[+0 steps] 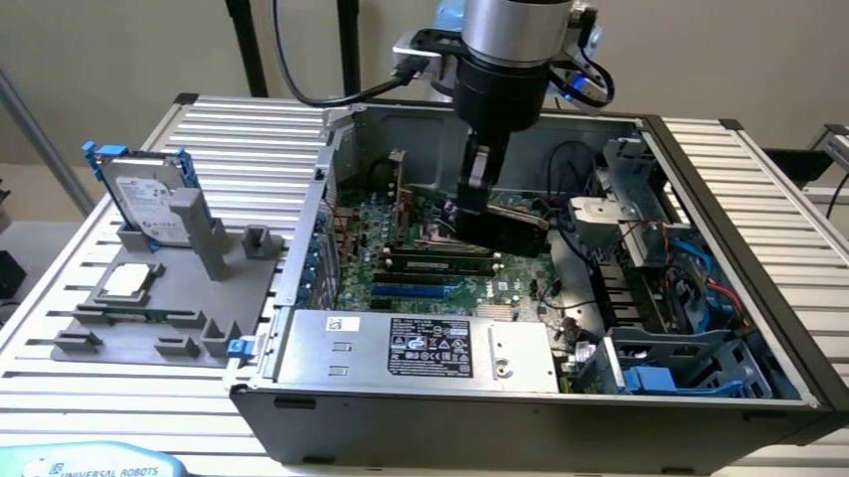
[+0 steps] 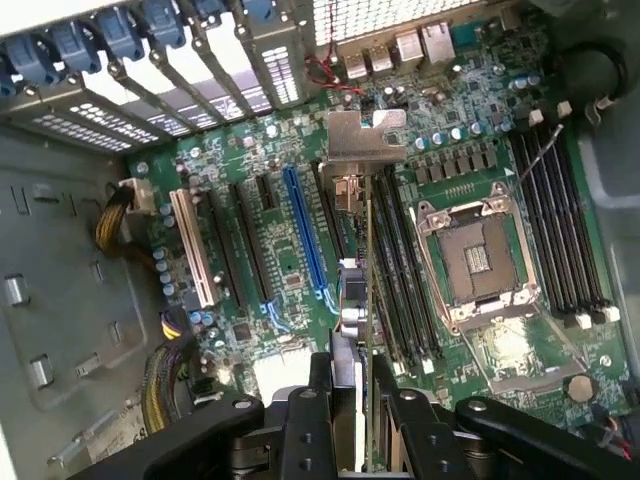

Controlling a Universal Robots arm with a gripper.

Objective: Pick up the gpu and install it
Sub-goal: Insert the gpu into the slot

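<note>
My gripper [image 1: 475, 204] hangs inside the open computer case [image 1: 743, 248], shut on the gpu [image 1: 518, 231], a thin dark card tilted a little above the green motherboard [image 1: 424, 268]. In the wrist view the gpu [image 2: 366, 250] shows edge-on between my fingers [image 2: 322, 395], with its silver end bracket [image 2: 365, 140] pointing toward the case's rear slot covers [image 2: 150, 60]. The card hovers over the strip between the blue expansion slot [image 2: 305, 240] and the memory slots [image 2: 400, 280], apart from the board.
The empty processor socket [image 2: 480, 255] lies beside the card. A power supply [image 1: 424, 343], drive cage [image 1: 657, 224] and loose cables [image 1: 703, 278] crowd the case. Outside, a grey fixture [image 1: 146, 308] carries a hard drive [image 1: 146, 194] and a processor chip [image 1: 129, 280].
</note>
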